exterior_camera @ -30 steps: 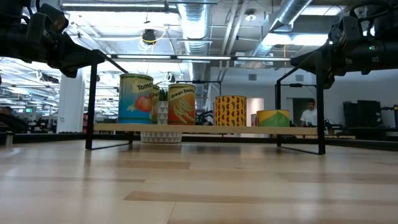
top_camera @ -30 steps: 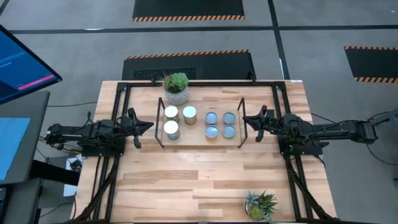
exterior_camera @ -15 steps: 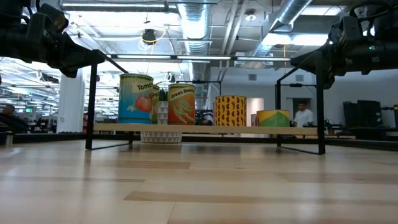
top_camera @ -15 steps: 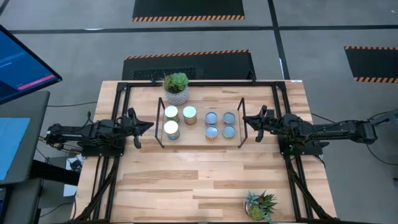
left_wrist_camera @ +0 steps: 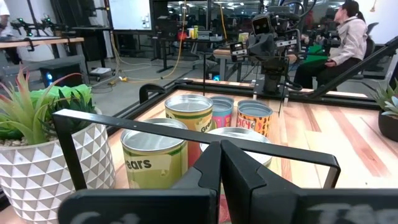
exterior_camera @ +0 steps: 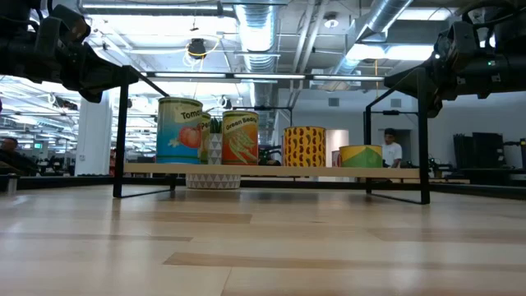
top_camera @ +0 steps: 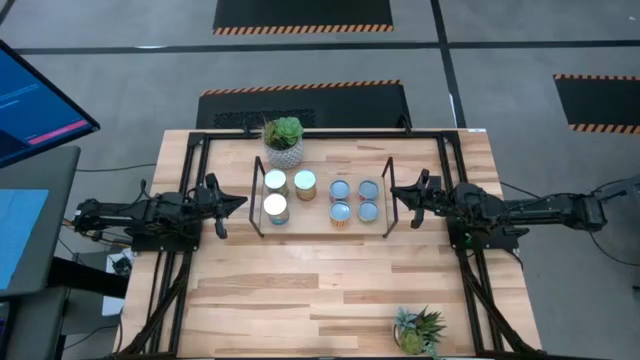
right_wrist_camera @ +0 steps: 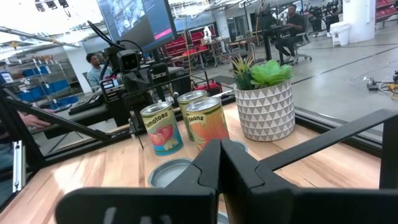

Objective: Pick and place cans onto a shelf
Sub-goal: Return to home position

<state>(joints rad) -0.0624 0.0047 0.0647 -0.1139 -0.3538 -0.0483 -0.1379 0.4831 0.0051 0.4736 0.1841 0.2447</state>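
The shelf [top_camera: 320, 222], a low light-wood board with black wire frames at both short ends, stands mid-table. Several cans stand upright on it: taller labelled ones [top_camera: 276, 208] [exterior_camera: 179, 130] on its left half, short ones [top_camera: 354, 200] [exterior_camera: 360, 154] on its right half. My left gripper [top_camera: 242, 203] [left_wrist_camera: 221, 144] hovers level just outside the shelf's left frame, shut and empty. My right gripper [top_camera: 394, 192] [right_wrist_camera: 219, 144] hovers level just outside the right frame, also shut and empty. Each points at the shelf from its own side.
A white patterned pot with a succulent [top_camera: 284, 142] stands behind the shelf at the far edge. A spiky potted plant [top_camera: 418, 330] sits at the near right corner. Black rails [top_camera: 190, 250] run along the table's sides. Bare wood [top_camera: 320, 290] lies in front of the shelf.
Both arms and the cans have kept still. In the room beyond the table, a person has walked toward the left of the low view.
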